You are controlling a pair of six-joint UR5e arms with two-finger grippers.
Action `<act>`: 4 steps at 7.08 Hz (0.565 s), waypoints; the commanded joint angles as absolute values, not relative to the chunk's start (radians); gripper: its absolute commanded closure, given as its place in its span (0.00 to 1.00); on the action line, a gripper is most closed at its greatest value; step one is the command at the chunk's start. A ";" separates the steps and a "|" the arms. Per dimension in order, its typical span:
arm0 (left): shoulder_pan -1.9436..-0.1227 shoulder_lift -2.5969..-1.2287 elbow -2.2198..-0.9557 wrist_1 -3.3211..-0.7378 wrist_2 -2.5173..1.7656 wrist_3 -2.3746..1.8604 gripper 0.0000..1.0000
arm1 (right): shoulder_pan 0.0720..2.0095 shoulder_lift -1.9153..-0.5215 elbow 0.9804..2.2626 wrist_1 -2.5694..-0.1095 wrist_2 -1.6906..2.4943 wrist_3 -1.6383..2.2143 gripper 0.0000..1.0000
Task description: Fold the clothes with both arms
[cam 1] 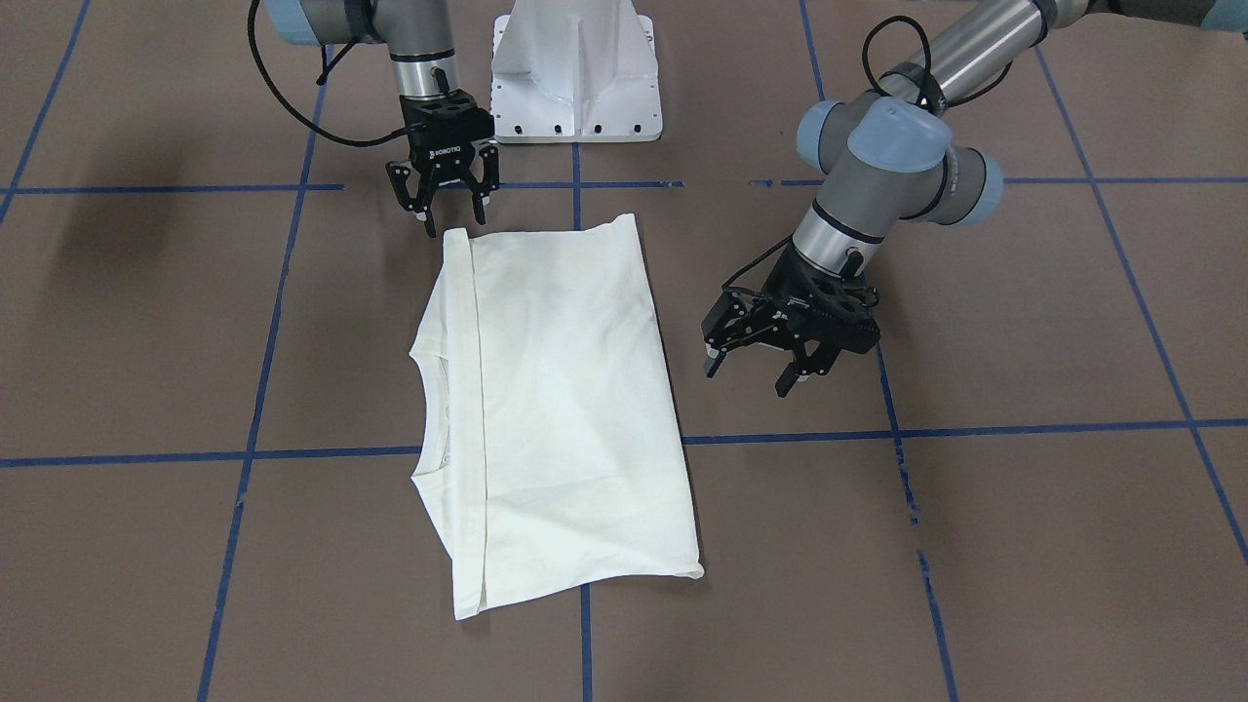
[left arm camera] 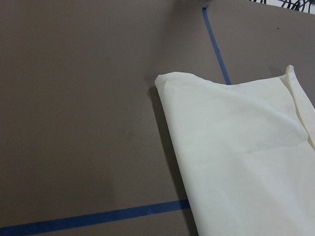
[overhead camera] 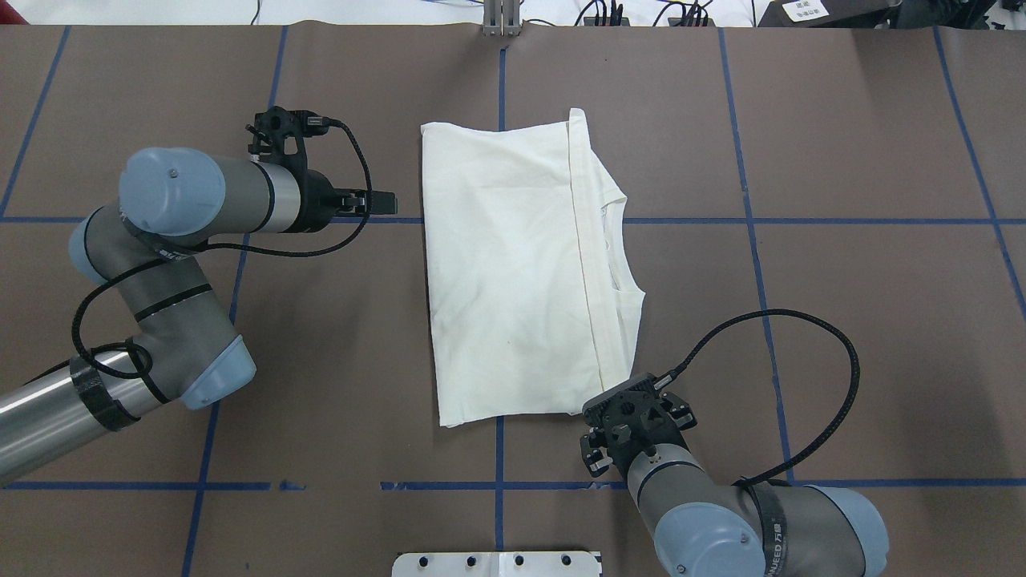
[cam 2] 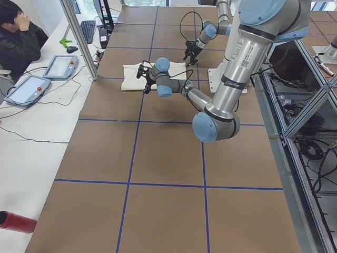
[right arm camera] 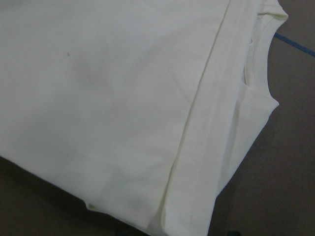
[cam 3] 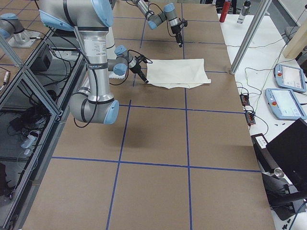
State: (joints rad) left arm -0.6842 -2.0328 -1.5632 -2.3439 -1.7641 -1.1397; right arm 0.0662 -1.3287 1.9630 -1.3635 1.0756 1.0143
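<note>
In the front view my shirt (cam 1: 556,409) lies flat on the brown desk (cam 1: 1024,322), folded into a long shape. It is plain cream all over. The neck hole (cam 1: 436,409) peeks out on one long side. My left hand (cam 1: 749,375) is spread wide open and holds nothing. It hangs beside the other long side of the shirt, not touching it. My right hand (cam 1: 454,220) is spread open too, right at the shirt's top corner in this view. I cannot tell if it touches.

From above, the shirt (overhead camera: 513,272) lies between my two hands. My left hand (overhead camera: 383,202) shows from the side and my right hand (overhead camera: 633,413) from the back, so this view does not show how wide they are open.

My left wrist camera shows only one rounded corner of the shirt (left arm camera: 236,147) and two blue lines (left arm camera: 98,219) on the desk.

My right wrist camera shows the shirt (right arm camera: 98,98) up close, with a stitched hem (right arm camera: 206,123) lying beside the neck band (right arm camera: 263,44).
</note>
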 commanded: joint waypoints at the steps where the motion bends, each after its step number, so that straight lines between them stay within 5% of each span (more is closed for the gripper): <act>1: -0.684 -2.033 -1.565 -2.344 -1.764 -1.150 0.00 | 0.064 -1.315 1.954 -1.365 1.051 1.014 0.80; 2: -0.684 -2.033 -1.565 -2.344 -1.764 -1.152 0.00 | 0.064 -1.313 1.950 -1.365 1.036 1.012 1.00; 4: -0.684 -2.033 -1.565 -2.344 -1.764 -1.150 0.00 | 0.066 -1.305 1.950 -1.365 1.034 1.015 1.00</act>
State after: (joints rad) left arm -0.6842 -2.0325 -1.5645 -2.3439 -1.7641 -1.1505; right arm 0.0646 -1.3105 1.9511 -1.3652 1.0368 1.0139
